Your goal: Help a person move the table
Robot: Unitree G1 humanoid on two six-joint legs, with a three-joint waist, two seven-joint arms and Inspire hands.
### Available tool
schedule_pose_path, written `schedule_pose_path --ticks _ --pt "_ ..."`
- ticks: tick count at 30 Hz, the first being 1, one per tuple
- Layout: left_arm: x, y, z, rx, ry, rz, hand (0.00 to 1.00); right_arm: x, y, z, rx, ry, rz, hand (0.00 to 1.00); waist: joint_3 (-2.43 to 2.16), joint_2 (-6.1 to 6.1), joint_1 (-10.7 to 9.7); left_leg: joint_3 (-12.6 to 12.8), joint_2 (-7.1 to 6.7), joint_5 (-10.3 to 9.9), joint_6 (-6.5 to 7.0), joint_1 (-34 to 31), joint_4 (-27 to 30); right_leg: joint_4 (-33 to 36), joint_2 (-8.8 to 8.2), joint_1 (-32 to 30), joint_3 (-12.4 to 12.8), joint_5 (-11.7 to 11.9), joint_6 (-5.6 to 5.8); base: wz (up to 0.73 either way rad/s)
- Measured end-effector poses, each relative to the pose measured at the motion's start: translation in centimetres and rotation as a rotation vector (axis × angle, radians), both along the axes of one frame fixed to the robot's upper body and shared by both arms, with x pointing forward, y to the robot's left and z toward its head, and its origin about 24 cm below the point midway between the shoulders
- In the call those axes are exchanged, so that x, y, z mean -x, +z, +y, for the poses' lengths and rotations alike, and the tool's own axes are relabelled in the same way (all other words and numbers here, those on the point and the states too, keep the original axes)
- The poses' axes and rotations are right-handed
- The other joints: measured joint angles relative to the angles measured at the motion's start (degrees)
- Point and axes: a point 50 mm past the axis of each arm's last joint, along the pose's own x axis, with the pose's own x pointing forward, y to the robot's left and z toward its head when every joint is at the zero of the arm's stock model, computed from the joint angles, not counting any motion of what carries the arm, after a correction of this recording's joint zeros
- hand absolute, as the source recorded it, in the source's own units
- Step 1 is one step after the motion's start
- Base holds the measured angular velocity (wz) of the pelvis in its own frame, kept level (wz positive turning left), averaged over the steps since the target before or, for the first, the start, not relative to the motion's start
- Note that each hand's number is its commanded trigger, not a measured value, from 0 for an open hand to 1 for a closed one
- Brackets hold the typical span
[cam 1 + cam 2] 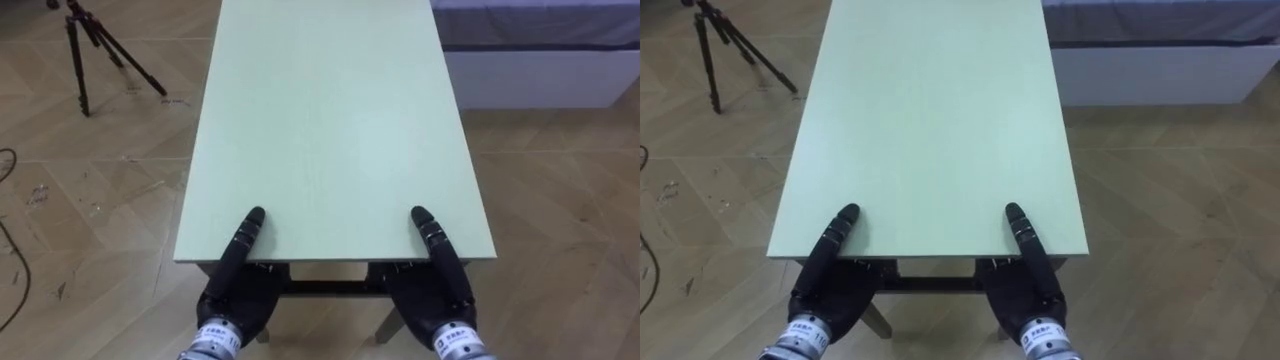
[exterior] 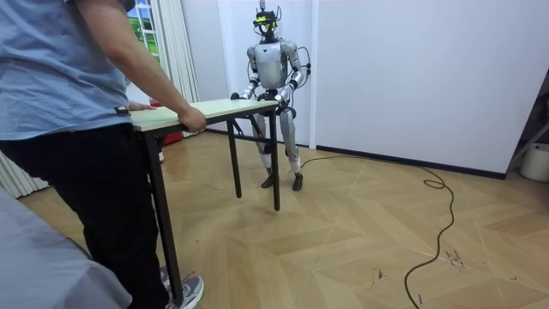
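A pale green table (image 1: 330, 120) with dark legs stretches away from me. My left hand (image 1: 235, 290) clamps its near edge on the left, thumb lying on top and palm underneath. My right hand (image 1: 435, 295) holds the same edge on the right in the same way. In the room view I stand at one short end of the table (image 2: 214, 107), with a white wall behind me. A person (image 2: 77, 103) in a blue shirt stands at the other end, with a hand (image 2: 193, 123) gripping the tabletop's edge.
A black tripod (image 1: 95, 45) stands on the wooden floor beyond the table's left side. A white bed base with a grey mattress (image 1: 540, 70) lies at the far right. A dark cable (image 2: 437, 223) snakes across the floor on the room view's right.
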Motion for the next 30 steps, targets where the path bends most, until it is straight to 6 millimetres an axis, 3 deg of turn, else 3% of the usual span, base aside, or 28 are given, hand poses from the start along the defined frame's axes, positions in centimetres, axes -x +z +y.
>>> schedule_pose_path --ticks 1,2,3,4,5,7,8,10,11,15,18,20,23,28,30 --pt "0.3 -0.2 0.1 0.001 0.005 0.009 1.0 0.1 -0.2 0.1 -0.001 0.008 0.005 1.0 0.36 0.46 -0.01 -4.33 0.92 -0.02 0.04 -1.23 3.31 2.67 1.84 -3.46 2.17 -1.23 -0.64 -0.28" --pt "0.5 -0.1 0.4 -0.002 0.015 0.007 1.0 0.1 -0.2 0.4 -0.008 0.013 0.005 1.0 -0.06 0.03 0.02 -5.12 1.1 -0.22 -0.06 -2.93 5.62 -1.0 2.54 -4.29 3.65 -0.77 -1.36 -0.17" --pt "0.6 0.4 0.8 0.001 0.028 -0.015 1.0 0.0 0.2 0.7 -0.014 0.018 -0.025 1.0 0.23 -1.16 0.26 -3.55 1.38 -1.15 -0.9 -6.87 12.58 -5.02 1.5 -5.44 1.75 2.59 -2.74 0.0" --pt "1.0 0.1 0.5 0.015 0.025 0.003 1.0 0.2 0.0 0.5 -0.004 0.015 -0.02 1.0 0.16 0.15 0.04 -2.35 3.37 -1.83 -0.96 -8.52 17.08 -3.47 2.46 -5.5 -0.28 2.23 -3.31 0.0" --pt "1.4 -0.1 0.4 0.019 0.024 0.012 1.0 0.4 -0.1 0.4 0.003 0.019 -0.015 1.0 0.26 0.42 0.03 -1.78 4.23 -1.68 -1.15 -8.49 18.33 -2.59 2.62 -5.18 -2.47 1.52 -4.02 -0.05" --pt "1.4 -0.1 0.2 0.026 0.024 0.013 1.0 0.3 0.0 0.2 0.016 0.018 -0.019 1.0 0.28 0.55 0.01 -1.49 4.25 -1.91 -1.47 -8.67 18.45 -3.18 2.59 -4.88 -4.9 0.82 -4.8 0.02" --pt "1.4 -0.1 0.1 0.038 0.026 0.015 1.0 0.3 0.0 0.1 0.026 0.016 -0.025 1.0 0.34 0.96 0.01 -1.47 4.27 -2.64 -2.32 -8.54 18.78 -3.48 2.31 -5.46 -6.72 0.63 -5.12 0.04" --pt "1.7 -0.2 -0.2 0.051 0.031 0.028 1.0 0.3 0.1 -0.1 0.044 0.023 -0.027 1.0 0.02 2.19 -0.19 -2.16 3.95 -3.65 -2.79 -7.67 20.32 -3.24 2.31 -5.95 -9.39 0.84 -5.54 0.01" --pt "1.7 -0.2 -0.2 0.056 0.031 0.029 1.0 0.2 0.1 -0.2 0.048 0.023 -0.028 1.0 0.07 2.71 -0.98 -3.13 3.06 -5.11 -2.86 -6.47 18.5 -2.59 2.26 -6.64 -10.48 0.9 -5.64 0.17" --pt "1.3 0.0 -0.3 0.065 0.025 0.026 1.0 0.0 0.2 -0.3 0.047 0.016 -0.035 1.0 0.18 3.34 -3.25 -3.23 2.86 -9.88 -2.32 -3.54 9.02 -0.39 0.99 -9.7 -13.41 1.47 -5.67 0.35" --pt "0.6 0.3 -0.6 0.066 0.016 0.022 1.0 -0.4 0.4 -0.6 0.053 0.003 -0.049 1.0 0.24 3.57 -3.65 -2.52 1.02 -11.0 -0.91 -3.64 3.32 0.0 -0.88 -12.54 -13.97 3.7 -5.13 0.16" --pt "0.3 0.2 -0.9 0.064 0.005 0.029 1.0 -0.4 0.4 -0.9 0.063 -0.003 -0.048 1.0 0.24 3.48 -3.65 -1.9 -1.28 -9.59 2.27 -3.71 0.37 -0.91 -2.84 -13.11 -13.65 5.79 -4.28 0.1" --pt "0.5 -0.1 -0.9 0.06 0.003 0.044 1.0 -0.3 0.2 -1.0 0.068 -0.002 -0.037 1.0 0.31 3.32 -3.62 -1.09 -3.99 -7.57 4.1 -3.89 -1.4 -3.21 -4.58 -13.18 -12.57 8.54 -2.77 -0.04" --pt "0.8 -0.6 -0.9 0.059 -0.013 0.071 1.0 0.1 -0.1 -1.2 0.079 -0.002 -0.022 1.0 0.23 2.43 -3.64 0.48 -7.45 -5.69 6.77 -5.49 -1.36 -4.35 -7.62 -14.14 -11.17 13.16 -2.28 -0.01" --pt "0.8 -0.6 -0.9 0.067 -0.015 0.076 1.0 0.0 -0.1 -1.4 0.088 0.004 -0.023 1.0 0.21 1.86 -4.21 0.48 -8.67 -5.03 7.95 -6.68 -0.62 -5.51 -8.68 -14.39 -10.59 15.45 -1.44 0.09"
